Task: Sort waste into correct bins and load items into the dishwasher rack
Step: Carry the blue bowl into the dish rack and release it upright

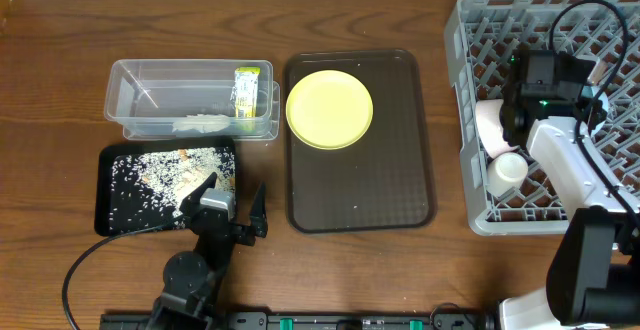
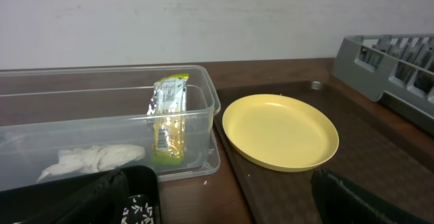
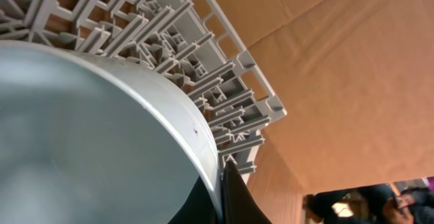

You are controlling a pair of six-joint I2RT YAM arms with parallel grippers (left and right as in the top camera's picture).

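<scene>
Left gripper (image 1: 227, 198): seen overhead at the near table edge, its fingers spread wide with nothing between them; one fingertip lies over the black tray (image 1: 108, 215).
Right gripper (image 1: 512, 120): seen overhead above the dishwasher rack (image 1: 480, 30), its fingertips covered by the wrist.
Pale bowl (image 1: 488, 120): in the rack, just beside the right gripper.
White cup (image 1: 507, 170): in the rack, near the bowl.
Yellow plate (image 1: 329, 110): on the far part of the brown serving tray (image 1: 400, 180).
Clear tub (image 1: 120, 70): the snack wrapper (image 1: 245, 90) and crumpled paper (image 1: 200, 123) are held inside.
Rice scraps (image 1: 150, 175): scattered in the black tray.
Left wrist view: both dark fingers (image 2: 366, 200) are seen far apart at the lower corners. The wrapper stands upright against the tub's right wall, the paper lies at its bottom, and the plate rests to the right.
Right wrist view: the bowl's rim is pinched between dark finger parts (image 3: 234, 193), with rack lattice behind.
</scene>
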